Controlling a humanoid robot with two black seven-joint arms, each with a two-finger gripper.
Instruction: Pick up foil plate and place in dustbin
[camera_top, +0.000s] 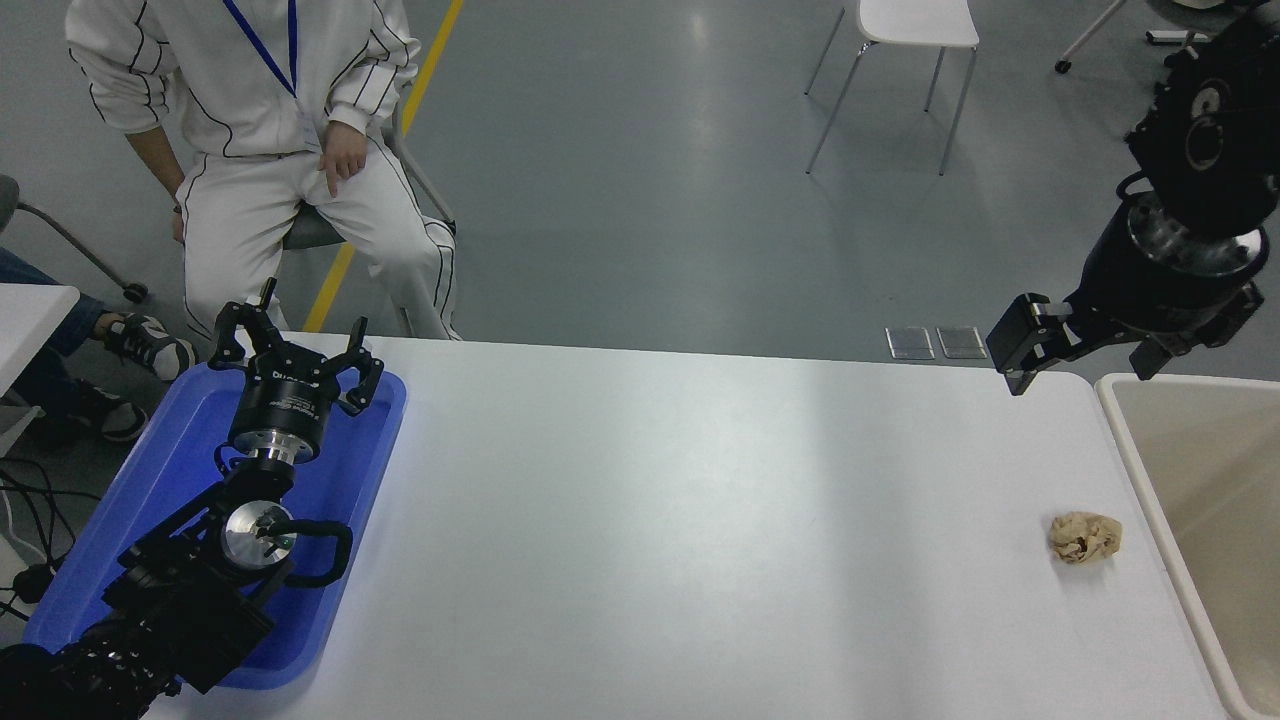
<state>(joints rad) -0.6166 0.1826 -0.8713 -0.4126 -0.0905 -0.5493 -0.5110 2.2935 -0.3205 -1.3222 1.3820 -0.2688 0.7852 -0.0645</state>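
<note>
Head view: the right gripper (1085, 350) hangs with its fingers spread and holding nothing, above the white table's (700, 520) far right corner, near the dustbin (1140, 440) rim. The foil plate cannot be seen anywhere. A crumpled paper ball (1084, 536) lies near the right edge, just beside the dustbin wall. The wide middle of the table lies open. The left gripper (296, 350), fingers spread, rests over the blue tray (130, 500) at the left edge.

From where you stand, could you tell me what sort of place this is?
Probably a robotics lab or test workspace: a white table on a grey floor with a painted yellow line, a seated person watching, and loose chairs around.
</note>
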